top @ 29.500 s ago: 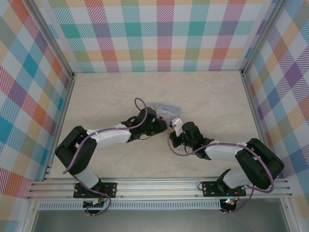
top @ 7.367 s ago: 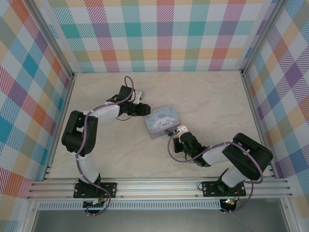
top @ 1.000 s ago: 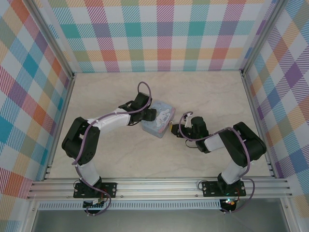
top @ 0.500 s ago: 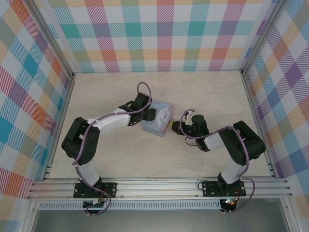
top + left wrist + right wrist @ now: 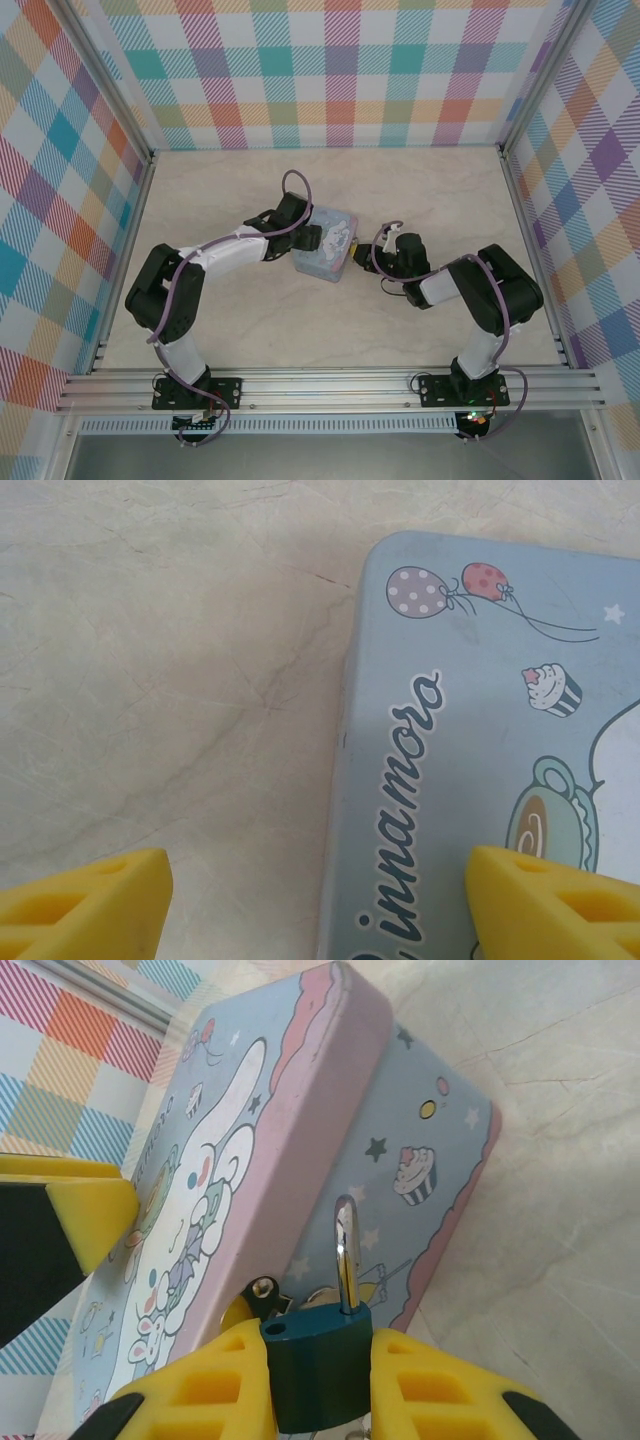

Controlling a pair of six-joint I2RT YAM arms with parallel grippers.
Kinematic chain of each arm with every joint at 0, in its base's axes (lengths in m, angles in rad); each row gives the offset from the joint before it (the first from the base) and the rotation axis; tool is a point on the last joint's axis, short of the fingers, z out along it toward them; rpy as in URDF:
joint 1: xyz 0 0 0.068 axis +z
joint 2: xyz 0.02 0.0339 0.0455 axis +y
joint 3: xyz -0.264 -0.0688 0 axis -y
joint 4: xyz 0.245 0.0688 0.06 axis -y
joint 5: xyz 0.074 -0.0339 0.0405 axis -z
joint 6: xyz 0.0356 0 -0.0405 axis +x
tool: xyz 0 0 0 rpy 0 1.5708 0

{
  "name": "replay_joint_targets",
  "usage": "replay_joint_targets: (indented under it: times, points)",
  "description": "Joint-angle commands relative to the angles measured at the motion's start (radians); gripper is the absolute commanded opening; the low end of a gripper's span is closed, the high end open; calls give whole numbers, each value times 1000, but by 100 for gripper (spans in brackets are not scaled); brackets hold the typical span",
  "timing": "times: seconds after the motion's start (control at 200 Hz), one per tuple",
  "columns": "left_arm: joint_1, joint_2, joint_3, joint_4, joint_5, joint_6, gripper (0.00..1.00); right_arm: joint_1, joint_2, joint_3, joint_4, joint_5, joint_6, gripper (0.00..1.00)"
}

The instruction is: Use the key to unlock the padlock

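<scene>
1. Right wrist view: the right gripper (image 5: 318, 1385) pinches the dark body of the padlock (image 5: 312, 1355) from both sides. The padlock sits low against the tin's (image 5: 420, 1160) side wall, and its shackle (image 5: 345, 1245) stands up along that wall. A likely risk is that a pull or twist from this arm drags the light tin along instead of freeing the lock.
2. The left gripper (image 5: 320, 905) is spread wide and holds nothing, with one yellow finger over the table (image 5: 150, 680) and the other over the lid. With the tin unbraced, it may slide or tip.
3. The padlock body is small and smooth-looking, so a hard turn could make it slip out of the pads.
4. The key cannot be made out. The keyhole end is buried between the fingers at the frame's bottom edge.
5. Only one leg of the shackle shows, so it is unclear whether the shackle is latched or sprung.
6. From above, the tin (image 5: 322, 266) lies mid-table, with the left gripper (image 5: 310, 240) over its left part and the right gripper (image 5: 364, 258) on its right. The padlock is too small to pick out there, and contact between the left fingers and the tin cannot be judged.
</scene>
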Motion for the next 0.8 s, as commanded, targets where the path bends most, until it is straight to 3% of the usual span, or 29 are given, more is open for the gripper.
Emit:
replay_joint_targets:
  times: [0.0, 0.345, 0.795]
  points:
    - [33, 7, -57, -179, -37, 30, 77, -12, -38, 6, 16, 24, -16, 0]
    - [132, 26, 0, -164, 61, 112, 79, -21, -281, -63, -315, 36, -185, 0]
    - [141, 248, 277, -221, 187, 252, 79, -21, -518, -64, -682, -14, -237, 0]
